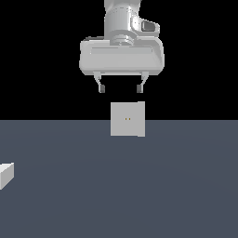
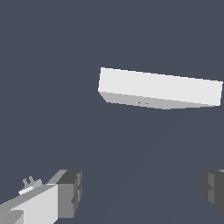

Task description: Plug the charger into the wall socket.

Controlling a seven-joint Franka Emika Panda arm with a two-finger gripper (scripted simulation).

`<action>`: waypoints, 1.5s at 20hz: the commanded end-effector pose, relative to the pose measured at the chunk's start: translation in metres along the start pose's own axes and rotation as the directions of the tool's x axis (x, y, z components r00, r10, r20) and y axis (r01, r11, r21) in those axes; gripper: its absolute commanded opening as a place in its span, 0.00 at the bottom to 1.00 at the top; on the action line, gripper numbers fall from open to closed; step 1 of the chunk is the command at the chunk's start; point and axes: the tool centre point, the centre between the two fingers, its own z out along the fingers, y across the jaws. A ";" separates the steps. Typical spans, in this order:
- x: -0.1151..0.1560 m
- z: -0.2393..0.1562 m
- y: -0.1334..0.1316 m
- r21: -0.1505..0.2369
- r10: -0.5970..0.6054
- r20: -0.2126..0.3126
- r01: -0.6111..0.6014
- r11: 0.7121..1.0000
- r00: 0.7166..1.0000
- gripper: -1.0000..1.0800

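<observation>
The wall socket is an upright pale square plate with two tiny dark holes at its centre, standing on the dark floor. My gripper hangs just above its top edge, jaws open wide and empty. The wrist view shows the socket from above, beyond my open gripper. The charger is a small off-white block on the floor at the exterior view's far left, cut by the frame edge, far from the gripper. In the wrist view an off-white block with small prongs, the charger, shows beside one finger.
The dark grey-blue floor spreads across the lower half of the exterior view. Behind it is black background. Nothing else stands on the floor.
</observation>
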 end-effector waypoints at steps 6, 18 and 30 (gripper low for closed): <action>-0.004 0.005 -0.010 -0.001 -0.021 0.000 0.021 1.000 1.000 0.96; -0.059 0.062 -0.108 -0.007 -0.232 0.000 0.232 0.973 0.973 0.96; -0.120 0.112 -0.180 -0.014 -0.401 0.002 0.401 0.916 0.916 0.96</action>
